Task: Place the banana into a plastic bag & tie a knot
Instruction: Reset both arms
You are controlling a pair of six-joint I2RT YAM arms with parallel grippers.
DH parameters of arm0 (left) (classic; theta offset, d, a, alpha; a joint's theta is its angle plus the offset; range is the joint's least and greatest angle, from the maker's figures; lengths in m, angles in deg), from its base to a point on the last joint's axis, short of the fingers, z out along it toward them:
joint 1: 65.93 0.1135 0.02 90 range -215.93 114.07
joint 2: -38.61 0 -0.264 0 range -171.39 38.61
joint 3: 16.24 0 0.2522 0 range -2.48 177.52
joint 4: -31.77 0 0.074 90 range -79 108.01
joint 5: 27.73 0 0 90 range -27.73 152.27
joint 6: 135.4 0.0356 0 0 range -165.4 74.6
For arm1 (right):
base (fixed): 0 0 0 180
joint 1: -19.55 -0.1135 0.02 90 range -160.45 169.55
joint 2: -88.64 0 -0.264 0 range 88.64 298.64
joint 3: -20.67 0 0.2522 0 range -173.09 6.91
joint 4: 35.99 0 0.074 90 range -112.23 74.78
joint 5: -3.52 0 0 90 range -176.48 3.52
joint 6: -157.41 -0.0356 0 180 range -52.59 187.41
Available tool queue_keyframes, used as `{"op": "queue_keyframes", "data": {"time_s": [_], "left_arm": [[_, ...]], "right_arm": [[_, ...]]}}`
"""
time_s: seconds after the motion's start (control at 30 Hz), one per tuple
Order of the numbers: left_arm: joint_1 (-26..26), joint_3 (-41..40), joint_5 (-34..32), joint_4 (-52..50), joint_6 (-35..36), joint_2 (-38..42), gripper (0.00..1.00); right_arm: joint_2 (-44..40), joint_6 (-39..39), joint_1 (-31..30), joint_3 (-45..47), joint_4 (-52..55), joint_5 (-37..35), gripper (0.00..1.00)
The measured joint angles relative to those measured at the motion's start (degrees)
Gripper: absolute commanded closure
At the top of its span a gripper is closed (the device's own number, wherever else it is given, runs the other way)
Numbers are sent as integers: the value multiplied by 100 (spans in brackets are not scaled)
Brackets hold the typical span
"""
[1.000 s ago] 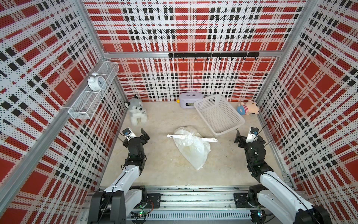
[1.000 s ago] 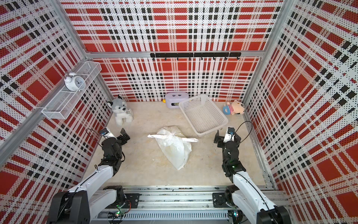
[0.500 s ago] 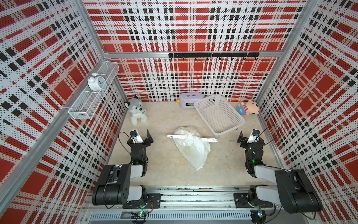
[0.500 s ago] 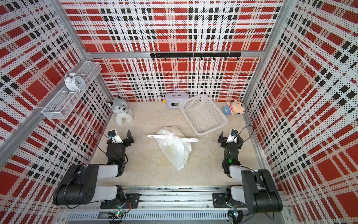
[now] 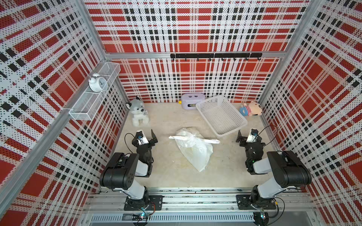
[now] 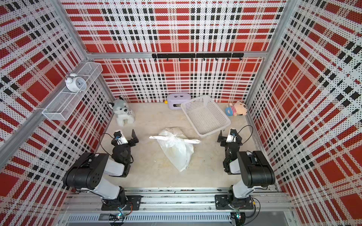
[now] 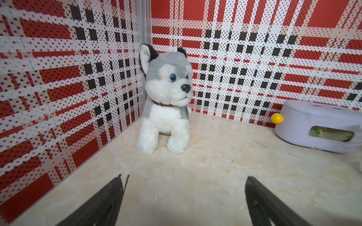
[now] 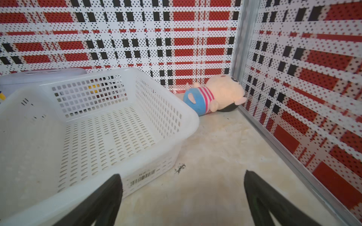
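- Stuffed dog [image 7: 166,101]: sits upright in the far left corner.
- Left gripper [image 7: 184,177]: jaws spread wide, holding nothing, low over the table [image 5: 166,172], facing the dog.
- Plastic bag [image 5: 193,150]: lies mid-table between the two arms, touching neither. The knot [image 5: 191,137] is tied at its far end, with the ends sticking out sideways. The banana cannot be made out through the plastic.
- Basket [image 8: 156,101]: just beyond the bag, to its right.
- Right gripper [image 8: 183,173]: jaws spread wide, holding nothing, beside the basket's near corner.

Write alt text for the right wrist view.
An empty white mesh basket sits just ahead of the open, empty right claw. Beyond it a plush doll in a striped top lies on its side against the plaid wall.
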Motion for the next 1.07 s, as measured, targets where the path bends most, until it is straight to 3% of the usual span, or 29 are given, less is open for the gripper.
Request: {"op": "queue_keyframes", "data": {"time_s": [0.3,1.07], "left_arm": [[0,15,-122,-7,0,0,2],[0,15,-131,-7,0,0,2]], "right_arm": [[0,179,0,-306,592,496,0],[-4,186,0,-306,599,522,0]]}}
